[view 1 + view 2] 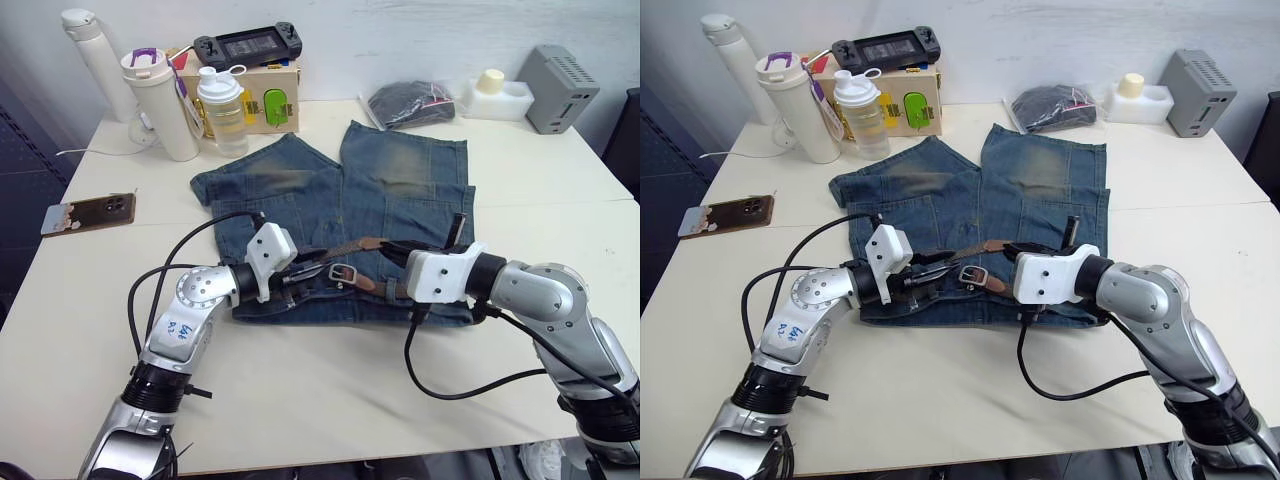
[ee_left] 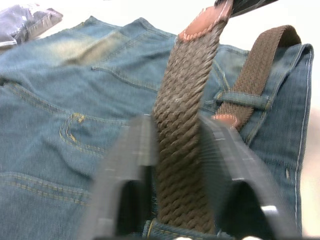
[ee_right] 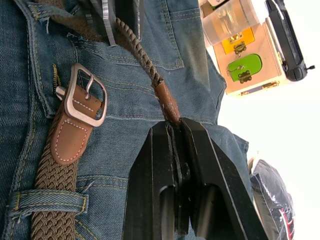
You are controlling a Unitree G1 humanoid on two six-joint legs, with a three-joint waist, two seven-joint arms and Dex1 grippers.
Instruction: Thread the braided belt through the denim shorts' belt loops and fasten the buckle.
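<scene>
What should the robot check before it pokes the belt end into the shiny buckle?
1. Right gripper pinches the braided belt by its leather tip: ok.
2. Left gripper closed on the strap: ok.
3. Belt passes under a belt loop by the buckle: ok.
4. Buckle lies flat and uncovered on the denim shorts: ok.
5. Tip lined up with the buckle: not ok, held apart and off to the side.
6. Every loop threaded: cannot tell.
</scene>
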